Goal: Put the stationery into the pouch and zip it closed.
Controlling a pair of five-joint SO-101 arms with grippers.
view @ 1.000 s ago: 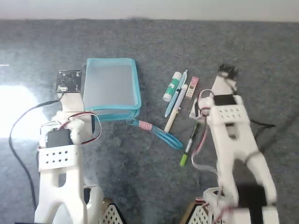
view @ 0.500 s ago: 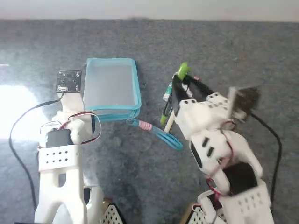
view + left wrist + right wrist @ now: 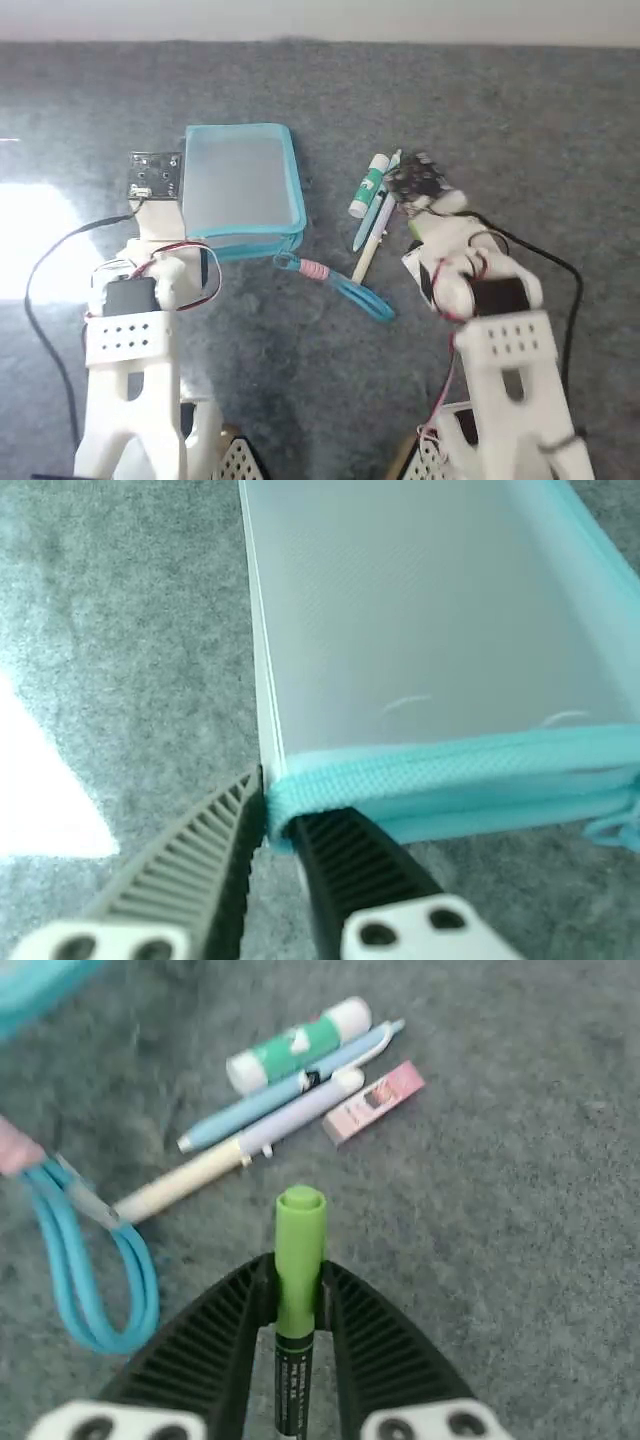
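The translucent pouch [image 3: 238, 185] with teal trim lies flat at the left. My left gripper [image 3: 192, 247] is shut on its near left corner; in the left wrist view the fingers [image 3: 345, 865] pinch the teal zipper edge of the pouch [image 3: 430, 630]. My right gripper [image 3: 298, 1295] is shut on a green pen [image 3: 300, 1235] and holds it above the cloth. In the high view that gripper [image 3: 418, 215] hangs just right of the stationery. On the cloth lie a glue stick [image 3: 298, 1042], a blue pen [image 3: 290, 1085], a cream pen [image 3: 240, 1150] and a pink eraser [image 3: 373, 1102].
A blue strap [image 3: 345, 285] with a pink band trails from the pouch's near right corner towards the pens. Grey cloth covers the table. Open cloth lies to the right of and behind the stationery.
The green pen lay on the cloth a second ago; my right gripper has taken it up and swung over beside the stationery. The left arm has barely moved.
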